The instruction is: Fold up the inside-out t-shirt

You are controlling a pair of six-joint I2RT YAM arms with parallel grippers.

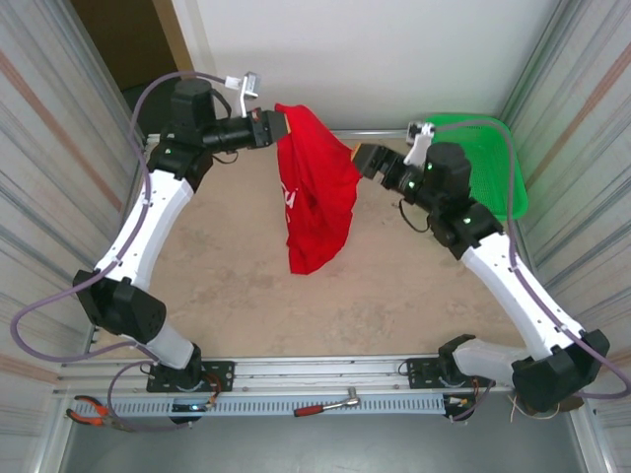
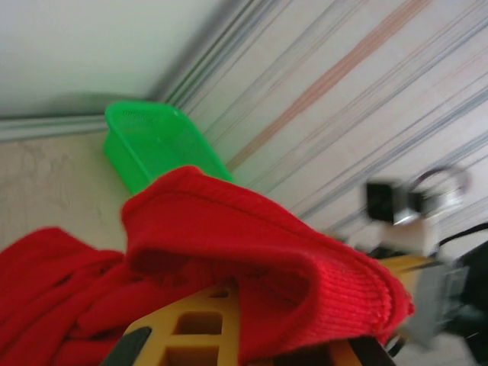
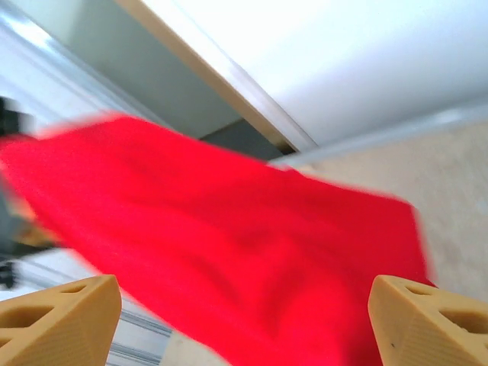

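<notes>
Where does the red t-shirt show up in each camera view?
Top external: the t-shirt hangs at upper centre, over the table.
Left wrist: the t-shirt is bunched across the lower half, close to the lens.
Right wrist: the t-shirt is a blurred band across the middle.
Shared landmark: the beige table, at left and at right in the wrist views.

The top external view is lit brightly and evenly by diffuse light; only faint, soft shadows are cast on the table. In the left wrist view, the right arm is smeared by blur. In the right wrist view, the t-shirt is motion-blurred; the yellow fingers are rendered sharp; the white wall is nearly washed out.
</notes>
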